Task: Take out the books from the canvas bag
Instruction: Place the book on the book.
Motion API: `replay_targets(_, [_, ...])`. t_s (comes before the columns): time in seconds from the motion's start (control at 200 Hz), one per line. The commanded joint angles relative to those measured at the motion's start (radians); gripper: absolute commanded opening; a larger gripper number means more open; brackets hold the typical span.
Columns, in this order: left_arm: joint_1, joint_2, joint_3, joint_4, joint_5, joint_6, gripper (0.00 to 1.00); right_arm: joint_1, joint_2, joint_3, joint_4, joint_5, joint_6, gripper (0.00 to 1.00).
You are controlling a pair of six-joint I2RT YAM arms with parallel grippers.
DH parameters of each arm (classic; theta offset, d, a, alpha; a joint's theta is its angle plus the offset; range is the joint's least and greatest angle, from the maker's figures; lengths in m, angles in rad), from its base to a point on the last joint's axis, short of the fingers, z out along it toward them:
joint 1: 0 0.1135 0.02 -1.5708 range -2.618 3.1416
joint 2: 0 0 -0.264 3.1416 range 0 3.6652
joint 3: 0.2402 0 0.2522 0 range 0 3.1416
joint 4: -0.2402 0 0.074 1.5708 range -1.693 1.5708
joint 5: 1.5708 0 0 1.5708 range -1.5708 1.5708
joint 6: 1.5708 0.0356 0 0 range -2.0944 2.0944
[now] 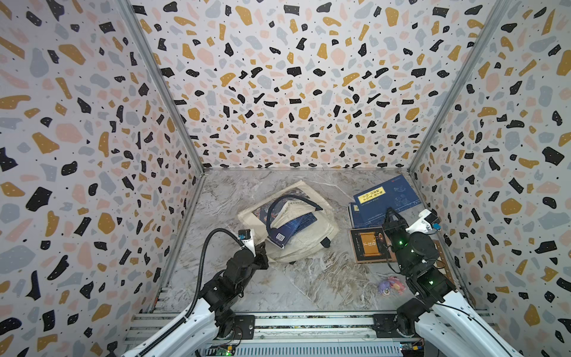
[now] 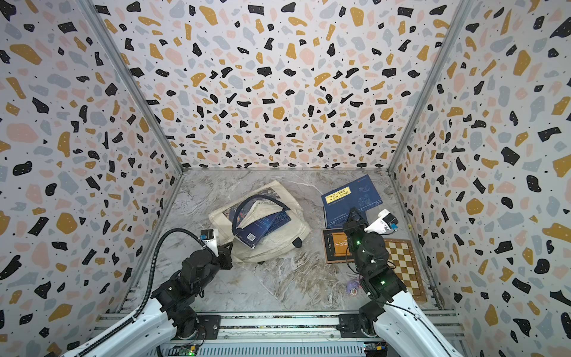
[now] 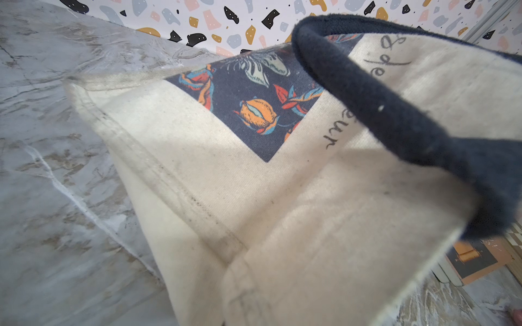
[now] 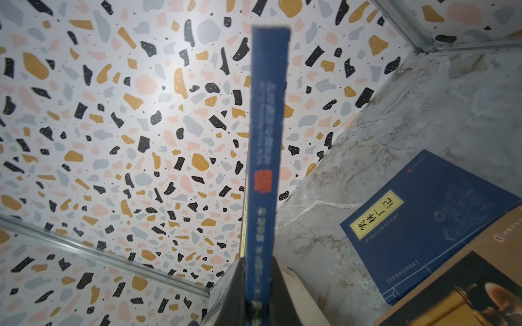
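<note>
Now | left pincer [image 1: 262, 249]: closed on bag [image 3: 254, 211] edge | right pincer [image 4: 258, 285]: clamped on book [image 4: 267, 113] spine | second book [image 4: 429, 225]: flat on table [image 1: 293, 284] beside right pincer

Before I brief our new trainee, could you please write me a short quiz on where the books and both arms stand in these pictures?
1. True or false: every book is already out of the canvas bag.
2. What do the right jaws hold? A) a navy book with a yellow label; B) the checkered board; C) nothing.
3. Fill in: the left jaws are shut on the ____.

Key
1. False: a barcoded navy book pokes from the bag's mouth.
2. A: the right wrist view shows it edge-on between the jaws.
3. Canvas bag, gripped at its near edge.
</note>
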Motion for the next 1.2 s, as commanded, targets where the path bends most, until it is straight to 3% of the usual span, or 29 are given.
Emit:
replay_targets(0.0, [0.001, -0.001, 0.032, 0.012, -0.029, -0.004, 0.0, -0.097, 0.066, 0.015, 0.041, -0.172, 0.114, 0.0])
replay_targets(0.325, [0.0, 0.001, 0.033, 0.015, -0.03, -0.001, 0.0, -0.243, 0.305, -0.055, 0.209, -0.253, 0.249, 0.0])
replay_targets(0.586, [0.0, 0.004, 0.033, 0.015, -0.032, 0.001, 0.0, -0.256, 0.514, -0.065, 0.306, -0.206, 0.342, 0.0])
replay_targets(0.966, [0.0, 0.01, 0.035, 0.021, -0.03, 0.002, 0.0, -0.265, 0.755, 0.007, 0.287, -0.136, 0.48, 0.0])
replay_targets(1.191, [0.0, 0.007, 0.036, 0.016, -0.032, 0.004, 0.0, -0.266, 0.857, 0.065, 0.283, -0.156, 0.52, 0.0])
